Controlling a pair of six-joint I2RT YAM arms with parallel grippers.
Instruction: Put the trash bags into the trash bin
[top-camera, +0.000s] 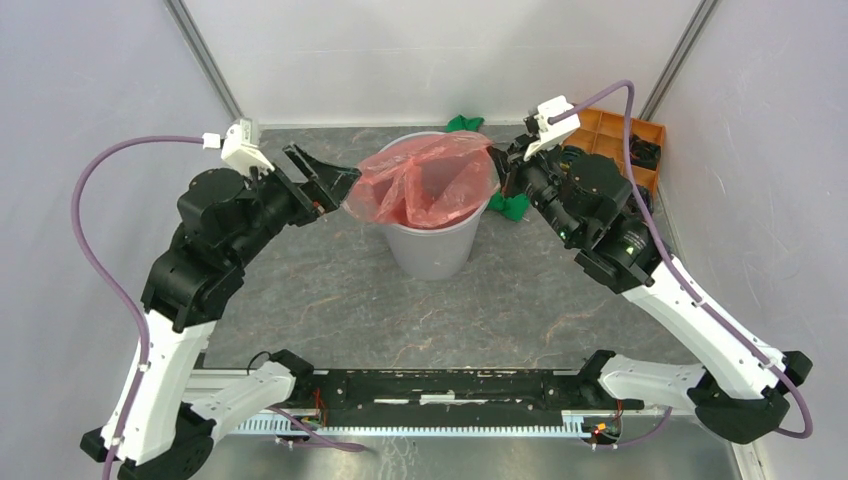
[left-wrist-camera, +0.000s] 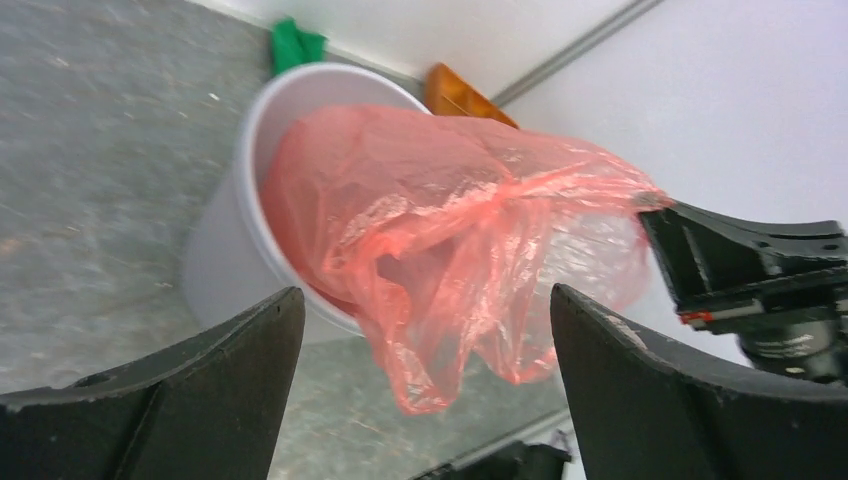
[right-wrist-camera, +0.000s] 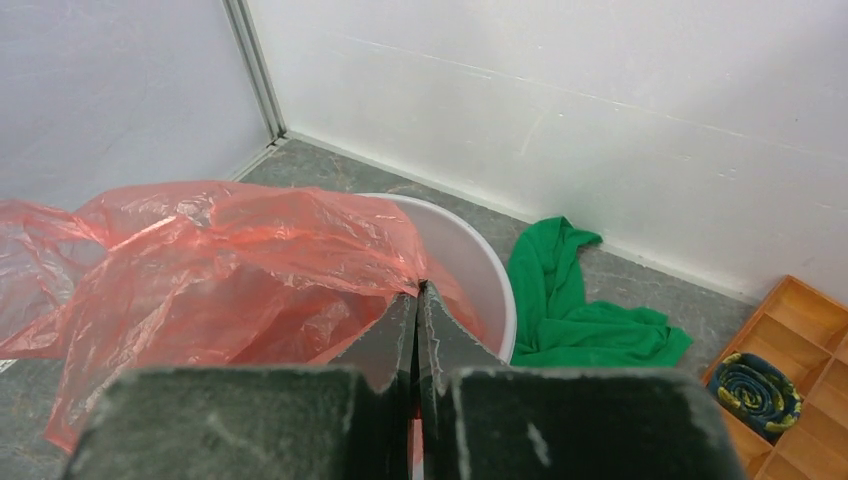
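The red-orange trash bag (top-camera: 425, 180) lies over the mouth of the light-grey trash bin (top-camera: 432, 250) in the middle of the table, partly inside it, one corner hanging over the left rim. My right gripper (top-camera: 500, 172) is shut on the bag's right edge above the bin's right rim; its pinch shows in the right wrist view (right-wrist-camera: 417, 292). My left gripper (top-camera: 335, 190) is open and empty just left of the bin, level with the rim, apart from the bag's hanging corner (left-wrist-camera: 430, 385). The bin (left-wrist-camera: 225, 250) and bag (left-wrist-camera: 450, 220) fill the left wrist view.
A green cloth (top-camera: 512, 205) lies behind and right of the bin, also in the right wrist view (right-wrist-camera: 585, 320). An orange compartment tray (top-camera: 625, 145) with small items stands at the back right. White walls enclose the table.
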